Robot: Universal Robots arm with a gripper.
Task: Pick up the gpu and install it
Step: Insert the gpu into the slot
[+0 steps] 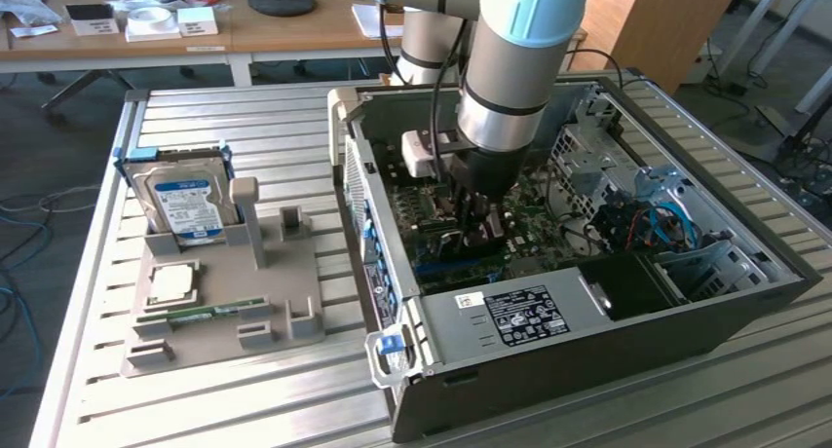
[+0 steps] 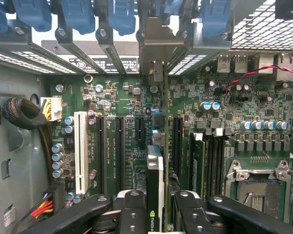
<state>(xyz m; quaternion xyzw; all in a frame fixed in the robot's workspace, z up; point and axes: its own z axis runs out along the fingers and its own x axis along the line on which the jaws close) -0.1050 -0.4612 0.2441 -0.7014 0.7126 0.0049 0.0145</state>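
Wrist view: end effector (image 2: 155, 214) gripping gpu (image 2: 155, 180) edge-on above motherboard (image 2: 234, 112).

gpu (image 2: 155, 187) clamped edge-on in jaws, above motherboard (image 2: 117, 146).

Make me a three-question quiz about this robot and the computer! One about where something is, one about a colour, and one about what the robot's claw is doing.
1. Where is the gripper?
A. inside the open computer case
B. over the grey holder tray
C. on the wooden desk

2. What colour is the label on the hard drive standing in the grey tray?
A. red
B. blue
C. yellow

3. What is the gripper doing?
A. hanging open with nothing in it
B. gripping the hard drive
C. shut on the gpu

Answers:
1 A, the arm reaches down into the case.
2 B, its label is blue and white.
3 C, the wrist view has the card edge-on between the fingers, above the motherboard slots.
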